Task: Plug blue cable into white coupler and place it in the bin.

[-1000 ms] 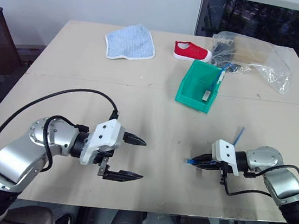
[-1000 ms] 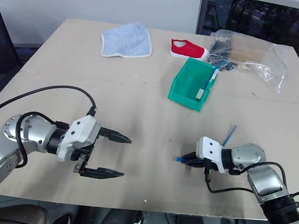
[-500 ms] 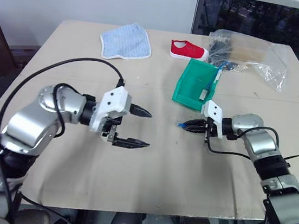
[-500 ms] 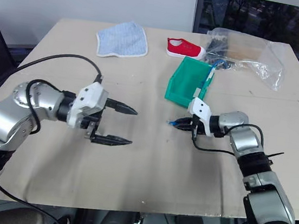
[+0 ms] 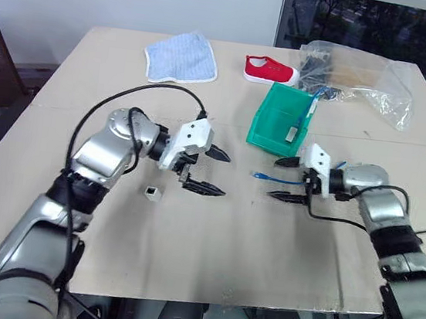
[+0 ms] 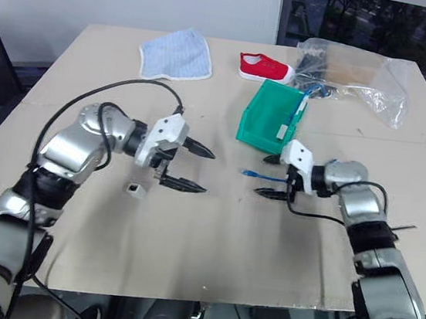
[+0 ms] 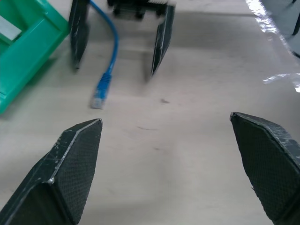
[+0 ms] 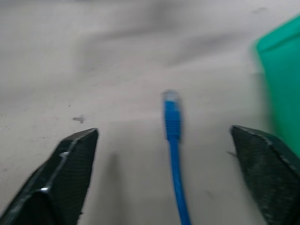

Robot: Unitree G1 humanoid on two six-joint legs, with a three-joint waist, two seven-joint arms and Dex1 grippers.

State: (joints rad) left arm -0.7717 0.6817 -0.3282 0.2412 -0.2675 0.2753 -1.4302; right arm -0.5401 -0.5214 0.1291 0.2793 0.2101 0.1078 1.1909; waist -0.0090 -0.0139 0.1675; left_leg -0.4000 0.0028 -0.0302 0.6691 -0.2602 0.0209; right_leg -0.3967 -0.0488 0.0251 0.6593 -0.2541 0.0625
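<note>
Clearly the blue cable (image 5: 277, 179) is light and floppy; it lies loose on the table (image 5: 208, 260) between the right gripper (image 5: 286, 181)'s spread jaws, best pinched behind its stiff plug. The left gripper (image 5: 210, 172) gapes empty; the tiny white coupler (image 5: 151, 192) looks slippery, so grip its flat sides.

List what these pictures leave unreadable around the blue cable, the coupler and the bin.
- Blue cable: its far end, hidden behind the right tool, head views.
- White coupler: socket too small to read, head views.
- Bin: contents partly hidden by its walls; cut off by the edge, left wrist view.

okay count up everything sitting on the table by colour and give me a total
Blue: 2, the blue cable and a cloth
White: 1, the white coupler
Green: 1, the bin
Red: 1, a shoe
Clear: 1, a plastic bag
Total: 6
</note>
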